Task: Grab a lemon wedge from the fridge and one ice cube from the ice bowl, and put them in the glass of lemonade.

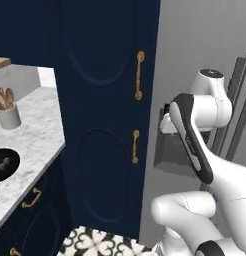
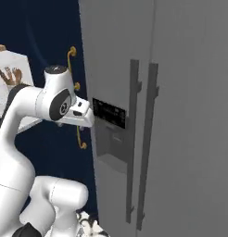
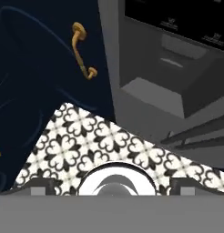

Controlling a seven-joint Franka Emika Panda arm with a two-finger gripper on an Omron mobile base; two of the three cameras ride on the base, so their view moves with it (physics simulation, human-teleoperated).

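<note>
The gripper (image 3: 112, 190), jaws spread wide (holding nothing), hangs above patterned floor (image 3: 86, 141); the fridge (image 3: 177, 91) sits at two o'clock.

- No text can be read anywhere.
- The fridge (image 2: 180, 92) dispenser panel (image 2: 109, 113), centre of the right base view, carries pale marks too small to make out.

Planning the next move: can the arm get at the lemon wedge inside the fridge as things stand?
Probably not yet. Both doors of the fridge look shut, so its inside is closed off; the open gripper holds nothing and hangs near the dispenser panel.
</note>
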